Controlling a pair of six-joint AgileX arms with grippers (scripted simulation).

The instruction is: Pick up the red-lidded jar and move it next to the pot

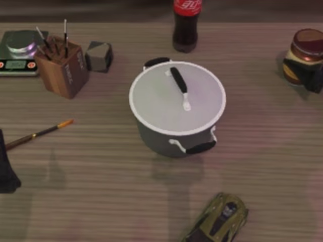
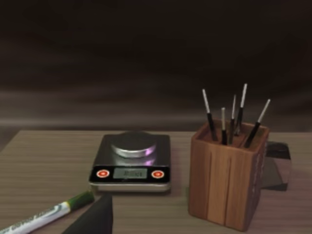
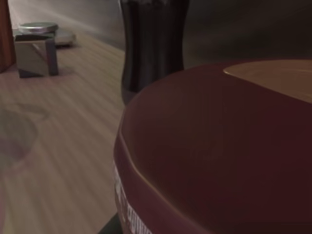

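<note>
Since jar point(image 1: 304, 54) sits far right, pot point(image 1: 176, 106) lies leftward; my right gripper point(image 1: 309, 74) is at it. Fingers' state: cannot tell. Left arm parked.

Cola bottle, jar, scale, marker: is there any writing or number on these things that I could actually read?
None reads clearly.
cola bottle: white script on its red label, too blurred to read.
red-lidded jar: white print on its side in the right wrist view, too blurred.
kitchen scale: small display between two red buttons, digits unreadable.
marker: dark print on its white barrel, too small.
wooden holder: pale marks on one side, illegible.
</note>
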